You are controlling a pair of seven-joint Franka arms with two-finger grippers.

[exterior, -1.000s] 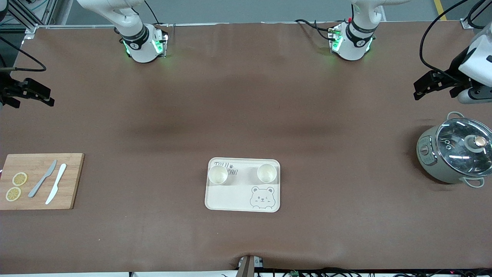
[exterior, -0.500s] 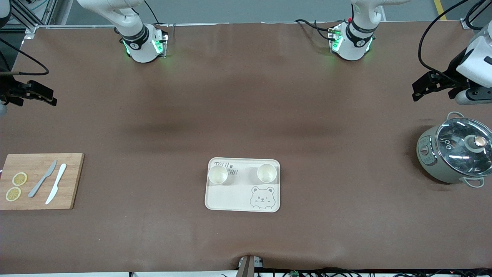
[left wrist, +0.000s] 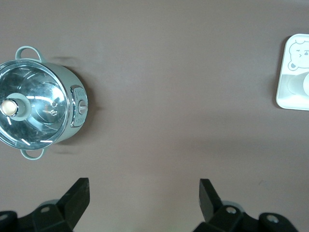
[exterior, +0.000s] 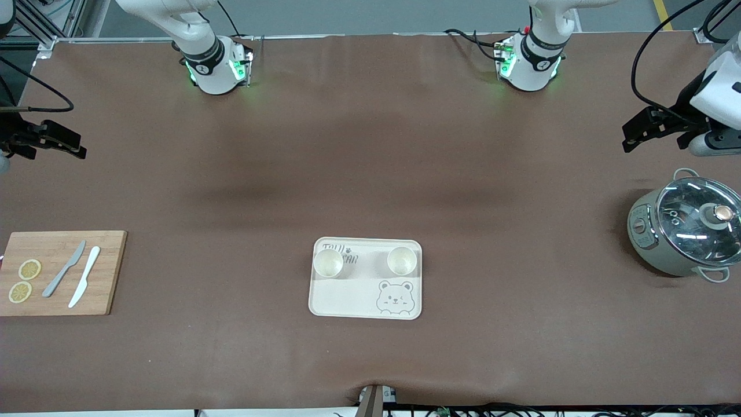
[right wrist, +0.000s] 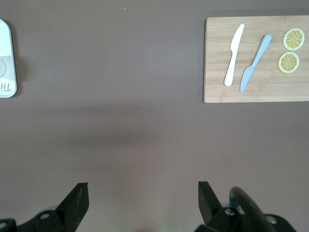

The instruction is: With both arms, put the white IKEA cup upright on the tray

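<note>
Two white cups stand upright on the tray (exterior: 365, 278), mouths facing up: one cup (exterior: 328, 262) at the corner toward the right arm's end, over the printed lettering, the other cup (exterior: 402, 260) at the corner toward the left arm's end, both along the tray edge farther from the front camera and well apart from each other. The tray lies flat on the brown worktop (exterior: 370, 174) with its long axis running between the two arms' ends, and the bear face (exterior: 395, 297) sits in its nearer corner toward the left arm's end. The left gripper (left wrist: 144, 193) hangs over bare worktop at the left arm's end, its jaws spread wide and holding nothing, with the lidded grey pot (exterior: 683, 233) just nearer the front camera than the spot below it. The right gripper (right wrist: 143, 195) hangs over bare worktop at the right arm's end, jaws likewise wide apart and empty. Nearer the front camera at that end lies a wooden cutting board (exterior: 61, 272) carrying two lemon slices (exterior: 24, 280), a grey knife (exterior: 64, 269) and a white knife (exterior: 84, 276), the knives side by side and the slices near the board's outer edge.
</note>
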